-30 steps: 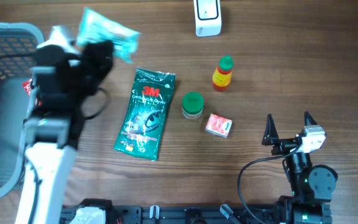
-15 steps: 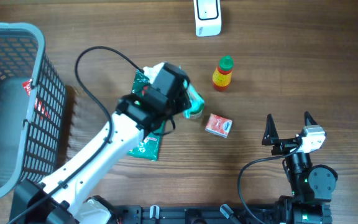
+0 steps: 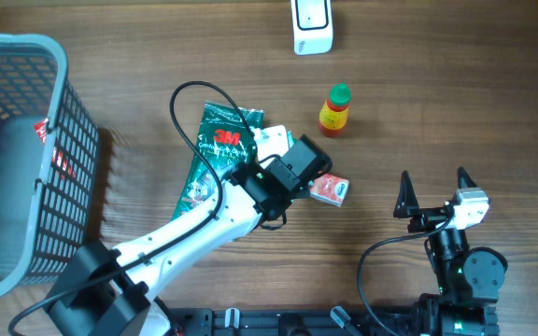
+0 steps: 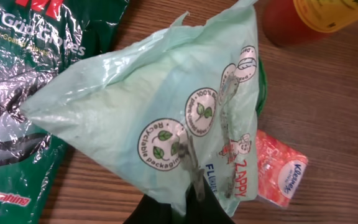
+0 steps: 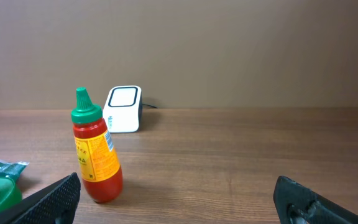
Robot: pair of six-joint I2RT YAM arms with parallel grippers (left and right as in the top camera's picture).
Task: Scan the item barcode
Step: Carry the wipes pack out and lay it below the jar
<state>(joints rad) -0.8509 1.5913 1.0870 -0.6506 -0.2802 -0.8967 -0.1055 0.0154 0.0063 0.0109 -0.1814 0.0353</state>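
Swinging in from the basket [image 3: 17, 42] side a second ago, the left gripper [image 4: 194, 190] now hangs over mid-table, clamped on the pale green pouch [image 4: 160, 118]: crinkly film, limp and triangular, beside the glossy 3M packet [image 3: 215, 163]. The boxy white scanner [image 3: 312, 26] sits well beyond, so presenting the barcode remains. The right gripper [image 3: 432, 194] rests spread apart.

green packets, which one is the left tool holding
The pale mint-green plastic bag with round leaf logos, pinched in the left tool; the dark green foil 3M packet lies flat on the wooden table.
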